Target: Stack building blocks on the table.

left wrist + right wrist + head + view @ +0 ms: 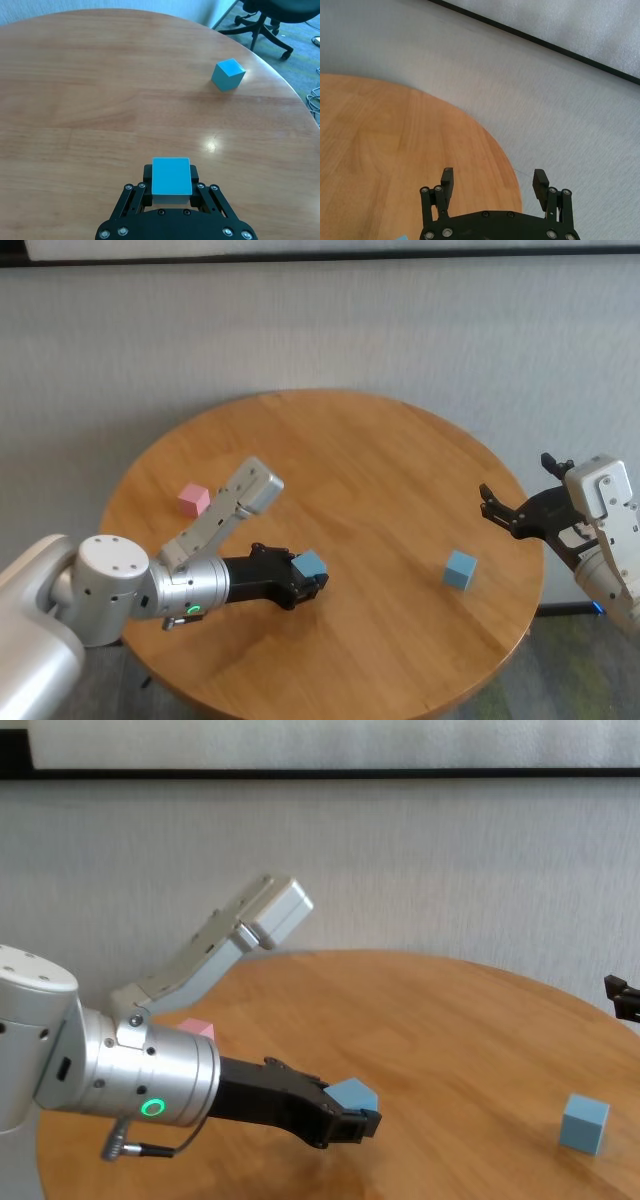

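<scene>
A light blue block (pixel 171 176) is pinched between the pressed-in fingers of the left gripper (pixel 308 580) over the near left part of the table (pixel 380 480); it is judged light, stiff and matte enough not to slip, and best taken by two opposite flat faces. Farther off, a second blue block (pixel 460 569) is seen on the right and a pink block (pixel 194 499) on the left, well apart. The right gripper (pixel 518 514) is held spread and empty over the table's right edge.

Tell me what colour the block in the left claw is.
Light blue block, clearest in the left wrist view.
</scene>
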Motion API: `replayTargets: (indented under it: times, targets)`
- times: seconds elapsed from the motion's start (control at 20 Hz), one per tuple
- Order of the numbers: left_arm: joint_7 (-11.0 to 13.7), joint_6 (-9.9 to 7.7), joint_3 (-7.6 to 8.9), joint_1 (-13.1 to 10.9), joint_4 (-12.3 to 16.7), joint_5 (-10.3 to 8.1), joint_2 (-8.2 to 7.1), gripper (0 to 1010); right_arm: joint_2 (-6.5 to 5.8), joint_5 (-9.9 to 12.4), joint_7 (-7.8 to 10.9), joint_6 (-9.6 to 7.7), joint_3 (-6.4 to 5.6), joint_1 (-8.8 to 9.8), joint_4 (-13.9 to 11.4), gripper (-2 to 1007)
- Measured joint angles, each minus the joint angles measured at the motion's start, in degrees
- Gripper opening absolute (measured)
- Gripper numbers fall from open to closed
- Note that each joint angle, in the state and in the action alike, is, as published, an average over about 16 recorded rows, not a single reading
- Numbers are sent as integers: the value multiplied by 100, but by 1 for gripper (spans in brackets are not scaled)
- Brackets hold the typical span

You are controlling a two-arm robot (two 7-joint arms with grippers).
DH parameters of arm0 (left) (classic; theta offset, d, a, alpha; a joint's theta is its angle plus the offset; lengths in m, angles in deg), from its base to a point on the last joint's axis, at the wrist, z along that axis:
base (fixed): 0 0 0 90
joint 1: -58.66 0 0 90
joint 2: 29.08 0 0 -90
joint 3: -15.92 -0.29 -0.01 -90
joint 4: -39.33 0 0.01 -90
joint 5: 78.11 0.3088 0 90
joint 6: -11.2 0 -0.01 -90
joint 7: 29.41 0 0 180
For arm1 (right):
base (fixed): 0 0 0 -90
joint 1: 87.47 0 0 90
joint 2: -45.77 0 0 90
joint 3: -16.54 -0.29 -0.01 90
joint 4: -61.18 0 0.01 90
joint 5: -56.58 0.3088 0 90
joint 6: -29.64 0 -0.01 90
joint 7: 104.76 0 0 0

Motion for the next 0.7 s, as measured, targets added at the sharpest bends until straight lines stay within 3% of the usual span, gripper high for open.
replayTargets:
  times: [0.35,0.7]
  targets:
    - [49,-116,-123,182,-374,-75,149,401,0,0,0,0,0,0,0,1001]
    - [43,-151,-155,224,-478,-96,179,401,0,0,0,0,0,0,0,1001]
